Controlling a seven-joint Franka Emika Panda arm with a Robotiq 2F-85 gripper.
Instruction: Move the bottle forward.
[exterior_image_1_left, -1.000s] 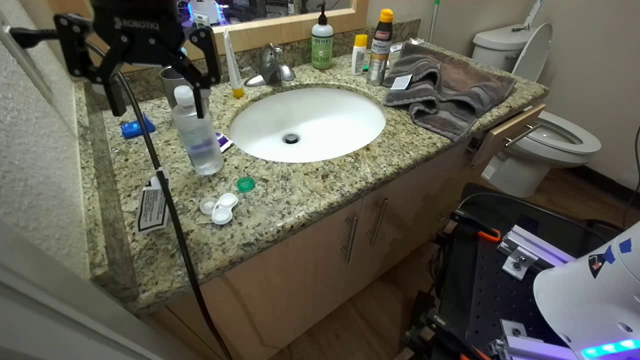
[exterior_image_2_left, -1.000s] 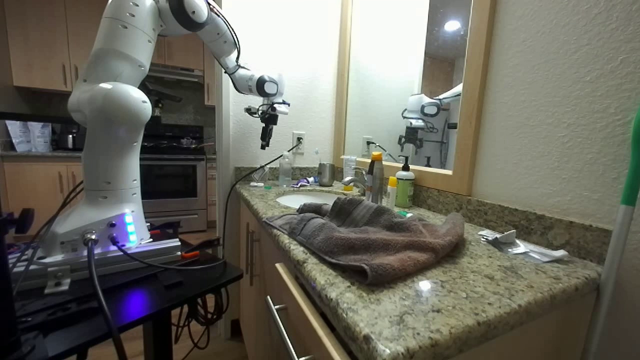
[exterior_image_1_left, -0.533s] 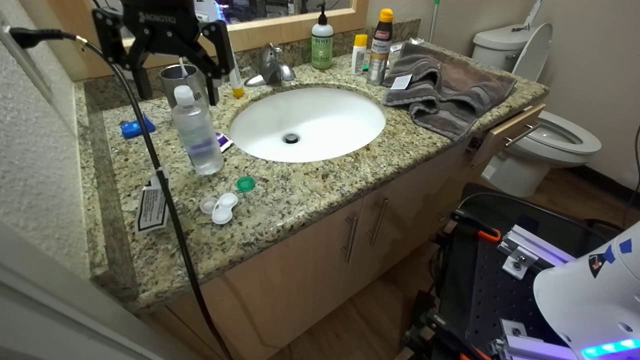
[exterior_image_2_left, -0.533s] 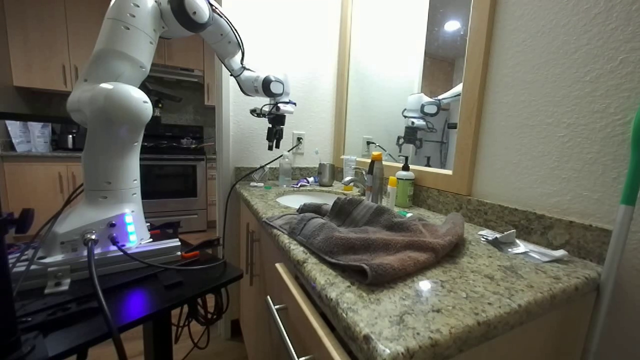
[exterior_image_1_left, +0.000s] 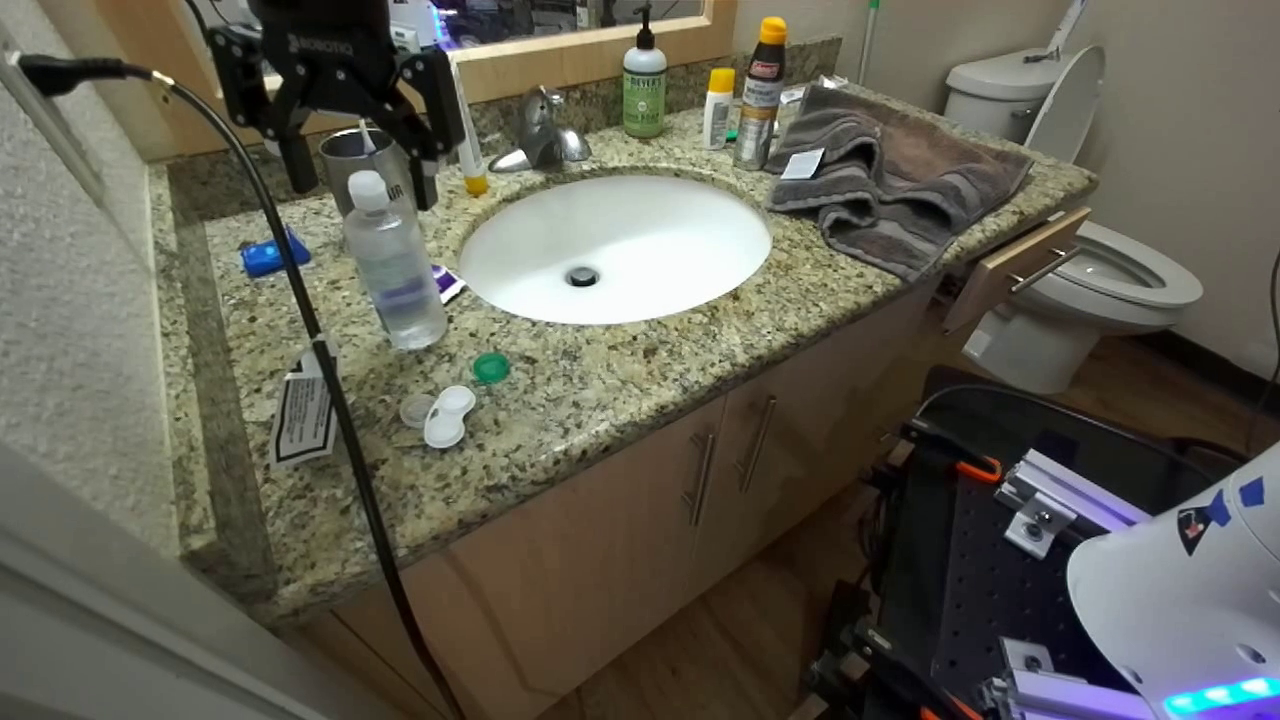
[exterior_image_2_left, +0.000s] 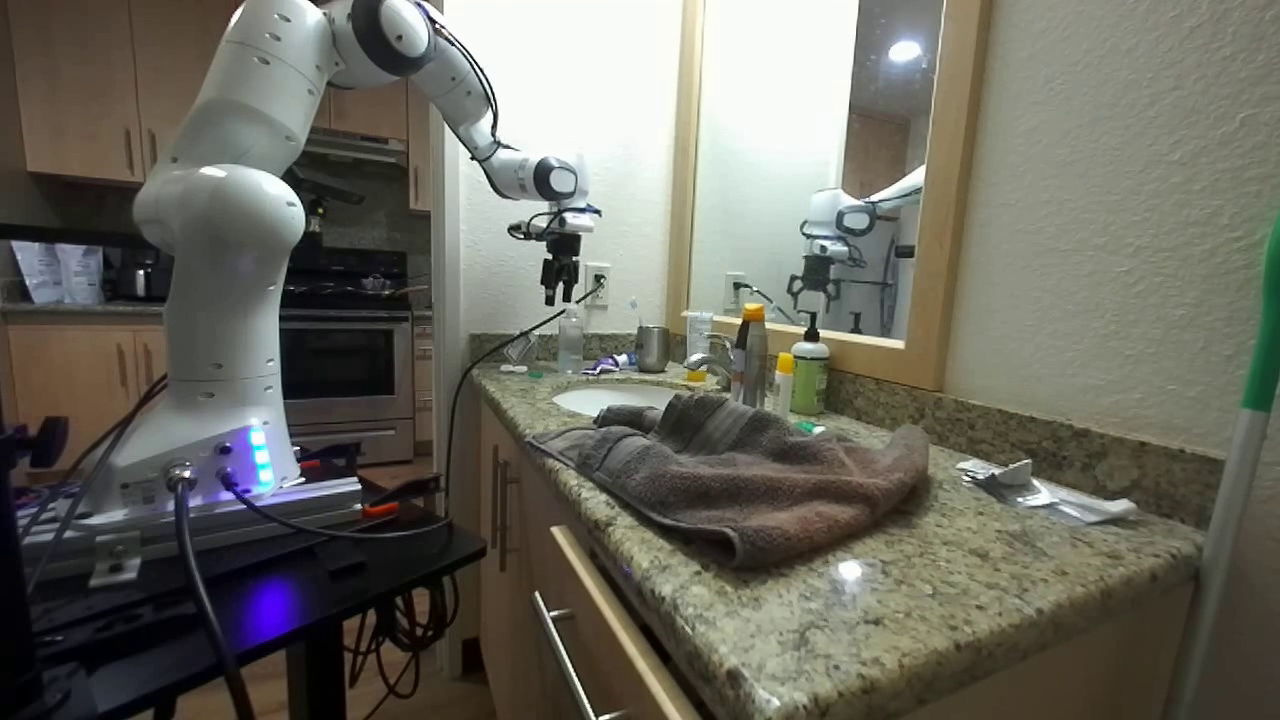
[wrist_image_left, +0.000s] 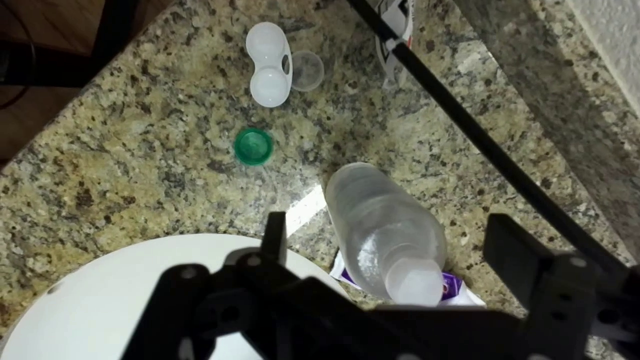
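Observation:
The see-through bottle (exterior_image_1_left: 395, 270) with a pale cap stands upright on the stone counter, left of the sink. It also shows in another exterior view (exterior_image_2_left: 571, 345) and in the wrist view (wrist_image_left: 385, 225), where its cap points toward the gripper's base. My gripper (exterior_image_1_left: 365, 192) is open and empty, with its fingers spread wide. In an exterior view the gripper (exterior_image_2_left: 559, 297) hangs over the bottle's cap. In the wrist view the bottle lies between the two fingers (wrist_image_left: 387, 222), with gaps on both sides. The gripper does not visibly touch it.
A grey cup (exterior_image_1_left: 350, 160) stands behind the bottle. A black cable (exterior_image_1_left: 335, 390) runs along its left side. A contact lens case (exterior_image_1_left: 448, 415) and green cap (exterior_image_1_left: 491, 368) lie in front. The sink (exterior_image_1_left: 620, 250) is to the right; a purple packet (wrist_image_left: 452, 287) lies beside the bottle.
In both exterior views my gripper has shifted right and turned a little; in one it also sits slightly lower, nearer the bottle. The fingers stay open. The bottle has not moved.

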